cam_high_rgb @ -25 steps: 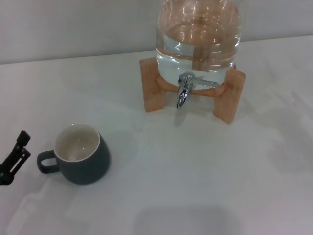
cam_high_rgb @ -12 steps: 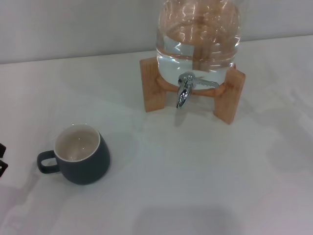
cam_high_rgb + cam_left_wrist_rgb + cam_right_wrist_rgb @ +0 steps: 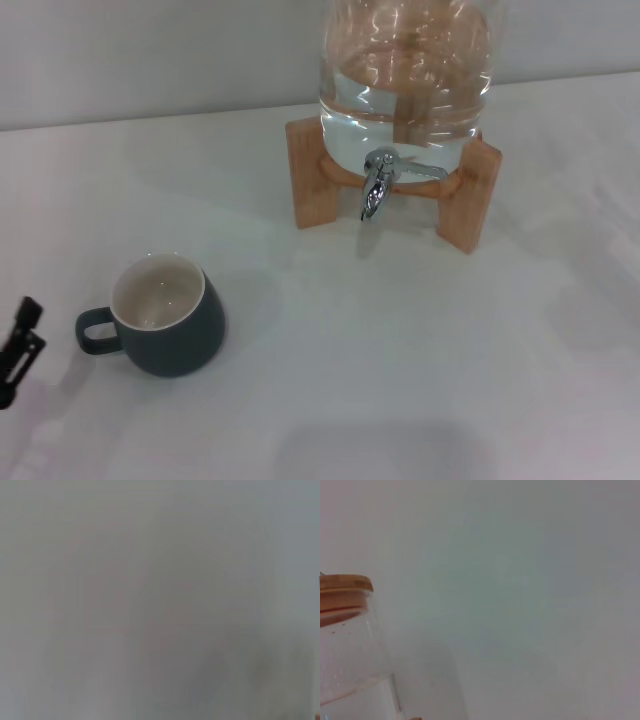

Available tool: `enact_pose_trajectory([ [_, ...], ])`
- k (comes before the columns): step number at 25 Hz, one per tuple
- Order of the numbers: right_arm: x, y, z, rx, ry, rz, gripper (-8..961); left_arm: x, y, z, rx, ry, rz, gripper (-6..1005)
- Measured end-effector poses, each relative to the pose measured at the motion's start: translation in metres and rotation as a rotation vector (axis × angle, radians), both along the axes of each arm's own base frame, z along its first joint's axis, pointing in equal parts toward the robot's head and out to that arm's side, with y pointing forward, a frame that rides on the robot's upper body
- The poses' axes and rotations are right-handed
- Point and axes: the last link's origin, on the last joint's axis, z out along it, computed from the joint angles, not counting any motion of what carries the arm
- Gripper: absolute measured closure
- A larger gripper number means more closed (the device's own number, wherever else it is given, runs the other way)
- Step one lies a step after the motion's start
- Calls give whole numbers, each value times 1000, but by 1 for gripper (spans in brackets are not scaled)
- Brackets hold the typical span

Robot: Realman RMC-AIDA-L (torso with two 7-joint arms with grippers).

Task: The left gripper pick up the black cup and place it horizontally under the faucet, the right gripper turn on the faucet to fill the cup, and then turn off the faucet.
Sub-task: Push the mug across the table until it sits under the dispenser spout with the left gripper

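Note:
The black cup (image 3: 165,317) stands upright on the white table at the front left, cream inside showing, its loop handle pointing left. The left gripper (image 3: 17,350) shows only as a black tip at the left edge, a little left of the handle and apart from it. The chrome faucet (image 3: 377,187) hangs from the glass jar (image 3: 405,70) on its wooden stand (image 3: 466,190) at the back; its thin lever points right. Nothing stands under the spout. The right gripper is out of view. The left wrist view shows only a blank grey surface.
The jar holds water. The white table (image 3: 400,350) spreads between the cup and the stand. The right wrist view shows the jar's wooden lid (image 3: 345,583) and glass wall against a plain wall.
The left gripper's tip drew back almost out of the left edge, then came back into view, lower and farther left than a second ago. The cup and faucet have not moved.

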Motion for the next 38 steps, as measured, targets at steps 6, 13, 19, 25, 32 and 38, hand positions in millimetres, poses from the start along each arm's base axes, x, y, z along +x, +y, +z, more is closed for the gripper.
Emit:
enact_pose_trajectory([
  [6,0,-1,0,1,1,0,110,1,6,-9,-46,18,9,130],
  [13,1,-2,1,3,2,-2,110,-1,5,-11,-55,26,22,132],
  [19,1,-2,1,3,1,-1,110,1,4,-18,-90,35,13,134],
  [25,2,-3,1,3,1,-2,110,4,4,-23,-115,40,-6,136],
  [32,1,-3,1,2,2,-2,110,5,4,-24,-120,40,-10,139],
  [38,1,-2,1,2,2,0,110,3,5,-24,-124,47,2,140],
])
